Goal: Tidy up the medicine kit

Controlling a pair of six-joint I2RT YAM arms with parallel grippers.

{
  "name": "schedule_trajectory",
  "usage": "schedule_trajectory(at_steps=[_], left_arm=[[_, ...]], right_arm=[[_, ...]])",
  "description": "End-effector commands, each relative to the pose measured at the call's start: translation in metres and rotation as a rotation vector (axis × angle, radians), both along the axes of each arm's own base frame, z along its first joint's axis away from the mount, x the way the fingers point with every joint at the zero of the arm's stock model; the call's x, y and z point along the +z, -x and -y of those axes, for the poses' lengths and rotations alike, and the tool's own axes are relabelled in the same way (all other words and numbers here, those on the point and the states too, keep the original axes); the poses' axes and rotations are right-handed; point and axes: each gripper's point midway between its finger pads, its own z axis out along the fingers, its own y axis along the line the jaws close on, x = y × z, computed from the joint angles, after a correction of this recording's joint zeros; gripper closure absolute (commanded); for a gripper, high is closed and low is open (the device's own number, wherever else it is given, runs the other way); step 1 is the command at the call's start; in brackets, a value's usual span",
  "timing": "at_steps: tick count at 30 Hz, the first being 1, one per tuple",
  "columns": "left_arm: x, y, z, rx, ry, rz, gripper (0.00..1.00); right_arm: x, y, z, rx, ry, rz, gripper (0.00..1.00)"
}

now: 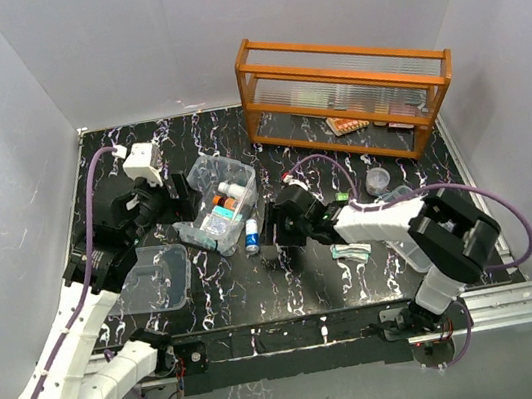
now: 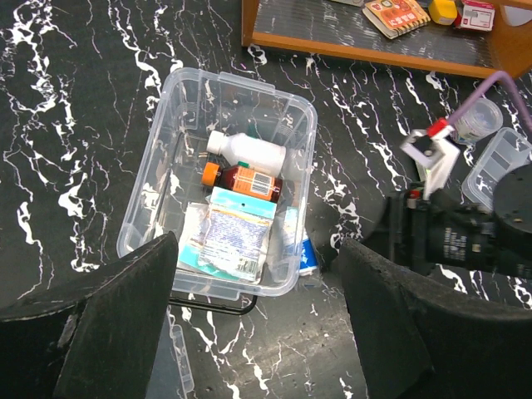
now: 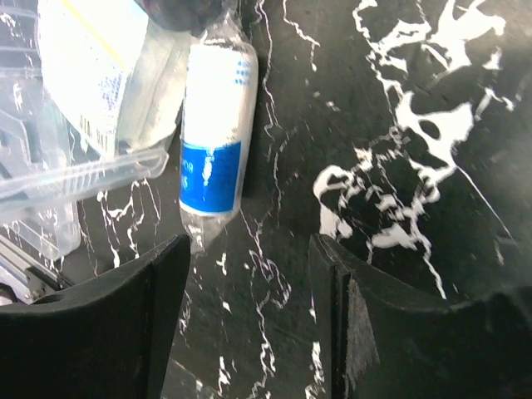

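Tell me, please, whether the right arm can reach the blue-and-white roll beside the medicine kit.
Probably yes: the right claw stands open just short of the roll, only bare table between, though the medicine kit sits alongside.

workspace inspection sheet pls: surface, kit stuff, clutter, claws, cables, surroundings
surface: black marbled table, white veins
job's things: medicine kit open, holding white bottle, orange bottle, sachet; lid on table near left arm; blue-white roll outside, beside kit
clutter: orange rack with blister pack; small cup; green-white packet
claws: left claw open above kit; right claw open near roll
cables: purple cable on each arm
surroundings: plain pale walls
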Motion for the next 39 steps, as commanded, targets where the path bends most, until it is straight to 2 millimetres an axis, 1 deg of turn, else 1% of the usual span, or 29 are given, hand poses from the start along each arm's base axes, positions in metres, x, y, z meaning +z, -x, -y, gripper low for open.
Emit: schedule_trajectory(at_steps=[1, 5, 9, 10, 11, 13, 15, 17, 19, 21, 23, 27, 30, 34, 36, 39], left_arm=[[-0.003, 0.010, 0.007, -0.039, 0.040, -0.035, 0.23], [-0.007, 0.012, 0.009, -0.045, 0.042, -0.065, 0.23], [-0.006, 0.013, 0.012, -0.056, 0.051, -0.066, 0.23], [-0.005, 0.013, 0.012, -0.058, 0.054, -0.064, 0.23], [-0.005, 0.012, 0.013, -0.060, 0.055, -0.064, 0.23], [-0.006, 0.011, 0.014, -0.061, 0.053, -0.071, 0.22], [-0.009, 0.010, 0.015, -0.067, 0.051, -0.084, 0.22], [-0.014, 0.010, 0.019, -0.081, 0.053, -0.098, 0.22], [-0.020, 0.010, 0.025, -0.106, 0.063, -0.116, 0.22], [-0.026, 0.010, 0.031, -0.128, 0.079, -0.143, 0.22], [-0.029, 0.010, 0.038, -0.147, 0.102, -0.174, 0.22], [-0.031, 0.015, 0.057, -0.229, 0.168, -0.228, 0.22], [-0.033, 0.019, 0.072, -0.282, 0.228, -0.281, 0.22], [-0.025, 0.026, 0.095, -0.388, 0.340, -0.328, 0.22], [-0.019, 0.028, 0.104, -0.433, 0.388, -0.329, 0.21], [-0.010, 0.028, 0.111, -0.461, 0.444, -0.324, 0.20]], right_arm=[[0.029, -0.027, -0.038, -0.016, -0.139, 0.067, 0.44], [0.014, -0.030, -0.048, 0.000, -0.135, 0.050, 0.47], [0.007, -0.031, -0.051, 0.003, -0.134, 0.042, 0.49], [-0.003, -0.031, -0.051, 0.002, -0.121, 0.029, 0.50], [-0.008, -0.031, -0.051, 0.003, -0.116, 0.022, 0.51], [-0.014, -0.030, -0.052, 0.005, -0.115, 0.013, 0.54], [-0.017, -0.031, -0.054, 0.007, -0.118, 0.012, 0.59], [-0.020, -0.031, -0.053, 0.000, -0.118, 0.011, 0.66], [-0.019, -0.032, -0.050, -0.018, -0.125, 0.021, 0.74], [-0.014, -0.033, -0.047, -0.031, -0.135, 0.041, 0.79], [-0.004, -0.032, -0.043, -0.034, -0.148, 0.070, 0.82], [0.033, -0.032, -0.030, -0.044, -0.176, 0.170, 0.83], [0.063, -0.028, -0.019, -0.030, -0.202, 0.259, 0.83], [0.114, -0.015, -0.010, 0.035, -0.287, 0.407, 0.82], [0.140, -0.007, -0.008, 0.065, -0.345, 0.474, 0.82], [0.179, 0.003, -0.007, 0.112, -0.439, 0.573, 0.81]])
